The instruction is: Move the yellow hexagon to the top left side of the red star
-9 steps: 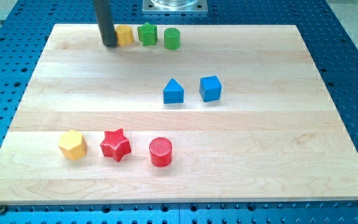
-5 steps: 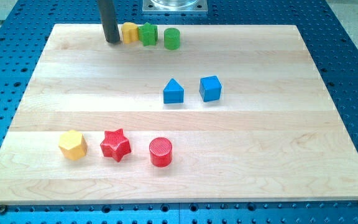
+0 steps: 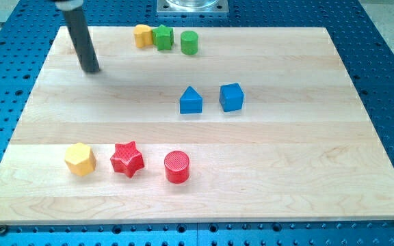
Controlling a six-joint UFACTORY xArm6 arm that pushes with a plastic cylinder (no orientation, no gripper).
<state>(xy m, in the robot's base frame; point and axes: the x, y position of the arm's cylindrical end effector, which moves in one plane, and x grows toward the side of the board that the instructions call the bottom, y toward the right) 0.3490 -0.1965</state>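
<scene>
You had the wooden tabletop (image 3: pixel 361 143) mostly bare, and by my reading the task was hardly begun. Your tool was a plain rod holding nothing; my tip (image 3: pixel 92 70) stood near the view's upper left, well apart from every block. The red star (image 3: pixel 127 158) lay near the view's bottom left, with the yellow hexagon (image 3: pixel 80 159) just beside it on the view's left, level with it. The hexagon had yet to be pushed upward.
</scene>
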